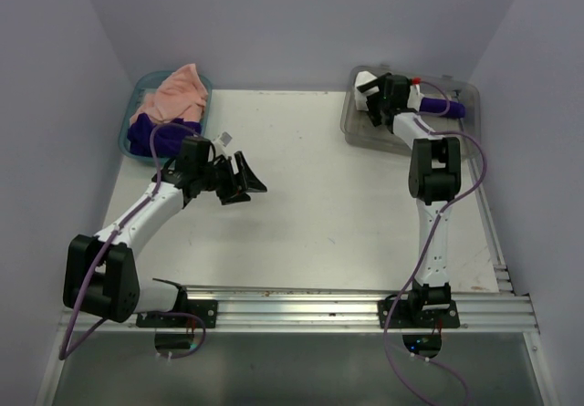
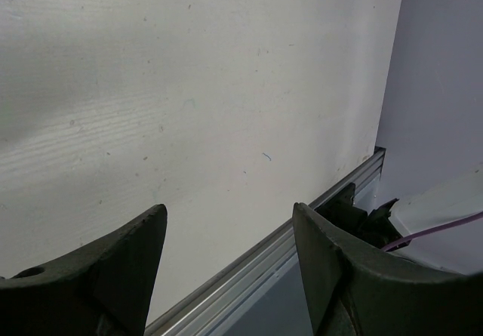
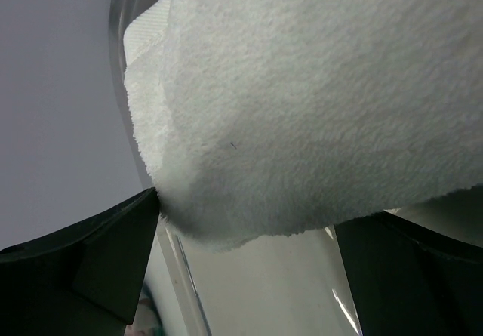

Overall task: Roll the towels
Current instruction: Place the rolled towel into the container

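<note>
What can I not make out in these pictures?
Top view: the right arm hides most of the white towel inside the clear bin.
Top view: the peach-pink towel covers most of the purple towel in the teal basket.
Right wrist view: the white towel fills the upper right of the frame; whether the right end effector touches it is unclear.

Teal basket (image 1: 139, 85) at far left corner of table (image 1: 338, 205): peach-pink towel (image 1: 175, 96) heaped on dark purple towel (image 1: 146, 134). Clear grey bin (image 1: 351, 123) at far right corner holds white towel (image 1: 366, 85) and second purple towel (image 1: 444, 107). Left gripper (image 1: 245, 185) above bare tabletop, jaws apart, nothing between them. Right gripper (image 1: 377, 94) inside bin at white towel; jaws wide apart.
</note>
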Controlling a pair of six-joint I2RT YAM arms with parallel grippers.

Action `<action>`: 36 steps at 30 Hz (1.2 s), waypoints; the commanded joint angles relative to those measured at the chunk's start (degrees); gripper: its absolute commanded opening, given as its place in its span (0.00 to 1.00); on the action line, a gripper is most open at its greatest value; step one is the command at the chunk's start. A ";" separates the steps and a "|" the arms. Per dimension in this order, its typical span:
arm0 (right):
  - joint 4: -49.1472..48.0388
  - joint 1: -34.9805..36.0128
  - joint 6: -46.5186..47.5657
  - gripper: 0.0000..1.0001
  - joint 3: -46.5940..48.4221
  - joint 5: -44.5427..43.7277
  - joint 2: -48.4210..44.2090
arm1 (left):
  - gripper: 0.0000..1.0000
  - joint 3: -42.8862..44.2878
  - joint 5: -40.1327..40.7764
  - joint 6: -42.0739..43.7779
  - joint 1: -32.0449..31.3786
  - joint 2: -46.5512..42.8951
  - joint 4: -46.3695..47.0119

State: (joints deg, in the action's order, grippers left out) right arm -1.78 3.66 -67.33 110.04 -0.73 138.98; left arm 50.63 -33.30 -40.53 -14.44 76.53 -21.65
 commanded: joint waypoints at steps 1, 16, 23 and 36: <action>1.43 -0.32 2.20 0.99 0.54 2.93 -4.59 | 0.72 -0.88 -1.68 -1.21 -0.42 -2.09 3.19; 8.55 -2.60 8.53 0.99 -0.97 8.99 -10.22 | 0.72 -3.26 -4.32 -1.48 -0.42 -3.93 6.18; 8.90 -3.31 11.43 0.98 -4.30 9.78 -14.26 | 0.72 -3.08 -4.84 -0.60 -0.33 -4.55 5.92; 13.38 -3.31 19.60 0.99 -1.68 5.21 -15.85 | 0.72 -2.21 -6.16 -0.60 -0.33 -4.37 6.88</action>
State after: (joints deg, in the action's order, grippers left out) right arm 8.64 0.36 -51.27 104.60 5.69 124.53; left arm 47.00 -37.93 -41.19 -14.44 73.36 -17.34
